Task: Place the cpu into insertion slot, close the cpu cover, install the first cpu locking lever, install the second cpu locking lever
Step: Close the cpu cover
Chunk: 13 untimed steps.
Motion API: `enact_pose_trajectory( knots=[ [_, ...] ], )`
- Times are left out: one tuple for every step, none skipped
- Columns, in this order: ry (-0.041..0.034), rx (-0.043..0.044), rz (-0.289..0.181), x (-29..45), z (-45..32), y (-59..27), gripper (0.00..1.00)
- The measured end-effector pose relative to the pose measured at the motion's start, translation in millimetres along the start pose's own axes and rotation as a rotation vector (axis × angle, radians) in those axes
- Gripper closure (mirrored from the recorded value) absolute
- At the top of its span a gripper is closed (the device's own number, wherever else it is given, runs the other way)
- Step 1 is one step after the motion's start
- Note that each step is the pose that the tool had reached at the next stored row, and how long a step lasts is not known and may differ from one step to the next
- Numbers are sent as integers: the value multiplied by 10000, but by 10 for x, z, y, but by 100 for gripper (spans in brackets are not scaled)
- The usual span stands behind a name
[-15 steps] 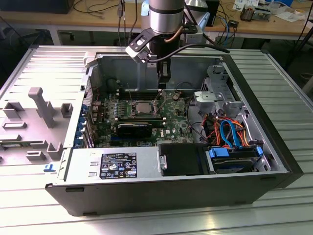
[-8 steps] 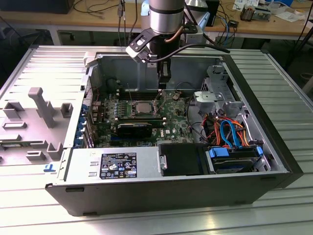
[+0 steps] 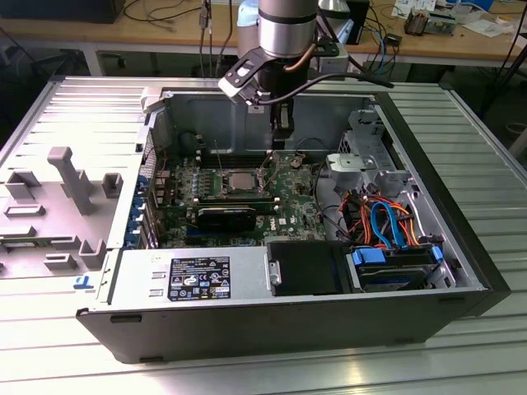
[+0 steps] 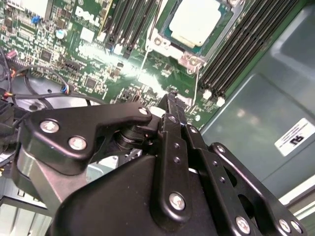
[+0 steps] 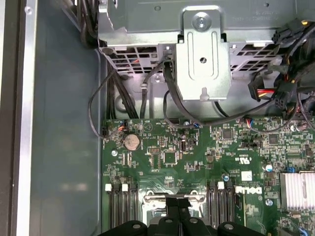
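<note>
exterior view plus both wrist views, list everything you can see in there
computer case: one, black and grey, open on ribbed metal table
circuit board: one, green, inside case
cpu: one, silver-grey, seated on board
memory slots: several, black, both sides of cpu
drive cage: one, grey metal, beside board
cables: several, orange and blue, exterior view's right
arm: one, silver, above case
gripper: one, black, fingers together, over board near cpu

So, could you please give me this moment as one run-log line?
cpu: seated | cpu cover: down around it | gripper: shut, tip low by cover's corner, above green board
</note>
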State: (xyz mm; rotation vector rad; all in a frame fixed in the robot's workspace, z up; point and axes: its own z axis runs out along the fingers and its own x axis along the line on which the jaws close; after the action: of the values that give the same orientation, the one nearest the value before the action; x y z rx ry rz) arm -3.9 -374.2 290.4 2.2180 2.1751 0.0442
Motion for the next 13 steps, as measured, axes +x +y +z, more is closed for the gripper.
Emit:
enact_pose_trajectory(
  knots=[
    [-1, 1, 1, 0, 2, 12, 89],
    [-1, 1, 1, 1, 5, 28, 89],
    [-3, 1, 1, 0, 5, 39, 89],
    [-1, 1, 1, 1, 7, 51, 89],
    [-1, 1, 0, 1, 9, 62, 89],
    [0, 1, 0, 1, 11, 71, 89],
    [0, 2, 1, 1, 12, 79, 89],
    [0, 2, 0, 2, 14, 91, 89],
    [-1, 3, 1, 2, 15, 100, 89],
    [-1, 2, 1, 2, 16, 103, 89],
    [-1, 3, 3, 2, 16, 104, 89],
    [-1, 3, 2, 2, 16, 104, 89],
    [0, 3, 0, 2, 17, 107, 89]
  ],
)
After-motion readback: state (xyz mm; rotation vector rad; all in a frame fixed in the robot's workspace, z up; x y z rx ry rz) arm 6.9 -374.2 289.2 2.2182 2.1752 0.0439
